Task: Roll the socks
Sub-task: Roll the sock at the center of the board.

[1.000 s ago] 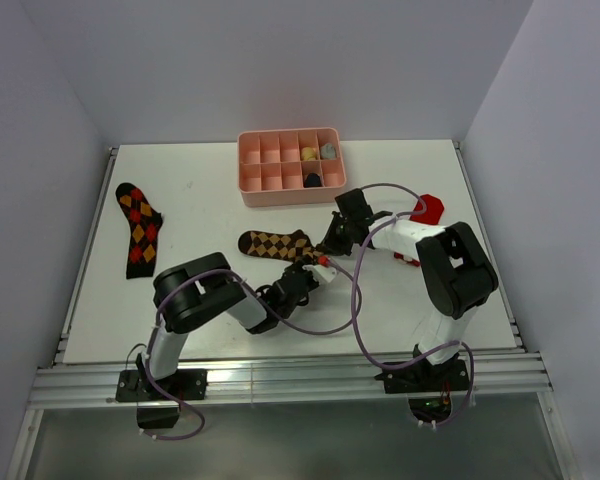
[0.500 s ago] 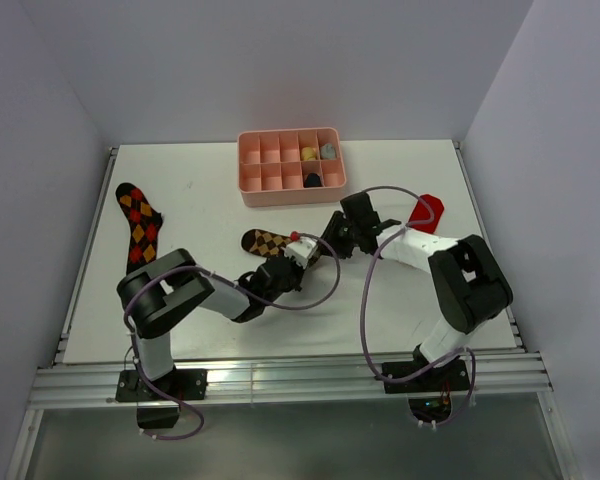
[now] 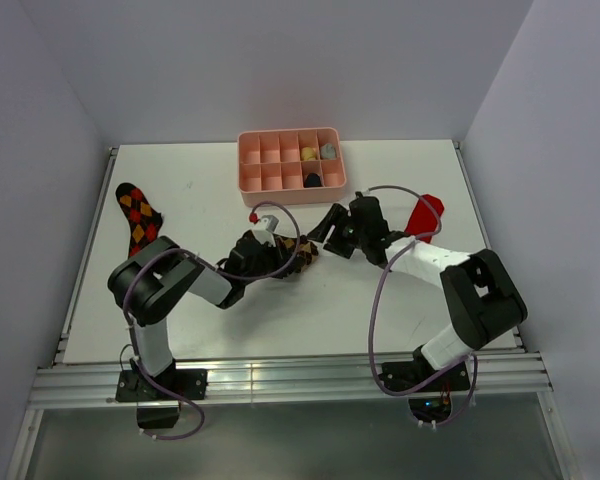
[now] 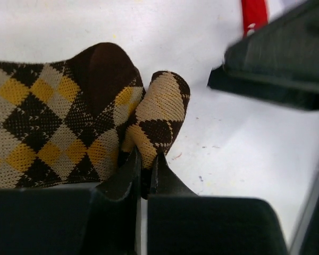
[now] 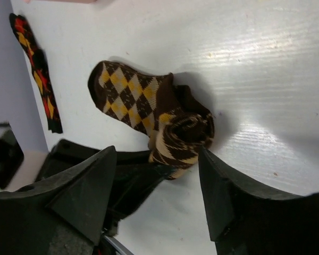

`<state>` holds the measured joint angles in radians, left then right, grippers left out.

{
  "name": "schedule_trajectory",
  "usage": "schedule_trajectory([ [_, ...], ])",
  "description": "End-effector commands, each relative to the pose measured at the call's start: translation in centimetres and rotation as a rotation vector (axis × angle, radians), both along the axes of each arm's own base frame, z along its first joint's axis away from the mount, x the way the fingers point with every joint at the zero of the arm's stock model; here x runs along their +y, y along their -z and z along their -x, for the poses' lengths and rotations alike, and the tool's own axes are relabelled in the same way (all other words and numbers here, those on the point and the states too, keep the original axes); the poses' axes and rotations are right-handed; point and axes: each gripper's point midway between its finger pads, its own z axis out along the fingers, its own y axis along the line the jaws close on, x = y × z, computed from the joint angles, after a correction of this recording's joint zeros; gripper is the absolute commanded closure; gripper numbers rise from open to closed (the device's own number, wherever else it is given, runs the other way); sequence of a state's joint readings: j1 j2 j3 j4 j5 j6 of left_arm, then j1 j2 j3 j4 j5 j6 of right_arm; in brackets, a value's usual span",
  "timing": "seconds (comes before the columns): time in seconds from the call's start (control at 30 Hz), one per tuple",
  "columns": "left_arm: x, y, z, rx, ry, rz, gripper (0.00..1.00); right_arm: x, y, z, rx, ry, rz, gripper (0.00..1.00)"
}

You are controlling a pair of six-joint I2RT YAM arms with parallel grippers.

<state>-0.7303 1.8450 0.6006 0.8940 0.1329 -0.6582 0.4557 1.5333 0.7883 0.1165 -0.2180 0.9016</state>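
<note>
The tan argyle sock (image 5: 133, 95) lies mid-table, its right end rolled into a coil (image 5: 183, 135). My left gripper (image 4: 147, 159) is shut on the edge of that coil (image 4: 157, 122); from above it (image 3: 280, 255) sits just left of the sock (image 3: 302, 250). My right gripper (image 5: 155, 154) stands open, its fingers (image 5: 103, 180) either side of the coil without touching it; in the top view it (image 3: 330, 225) hovers just right of the sock. The red-orange argyle sock (image 3: 135, 215) lies flat at the far left. The red sock (image 3: 423, 214) lies at the right, partly behind the right arm.
A pink compartment tray (image 3: 260, 165) stands at the back centre with small items in its right cells. The red-orange sock (image 5: 34, 69) also shows at the right wrist view's upper left. Cables loop over both arms near the sock.
The left gripper has shut on the tan sock's rolled end. The right gripper has opened and let go of the roll.
</note>
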Motion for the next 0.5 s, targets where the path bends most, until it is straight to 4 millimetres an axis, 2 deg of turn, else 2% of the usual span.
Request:
schedule_trajectory([
  [0.0,0.8,3.8,3.5,0.281,0.035,0.079,1.0,0.3,0.0,0.3,-0.03,-0.008,-0.025,0.29],
  [0.1,0.9,3.8,3.7,0.319,0.036,0.133,1.0,0.3,1.0,0.8,-0.013,-0.012,-0.032,0.25],
  [0.47,1.5,4.5,4.0,0.402,0.029,0.214,0.99,1.3,4.1,1.1,0.057,-0.034,-0.077,0.26],
])
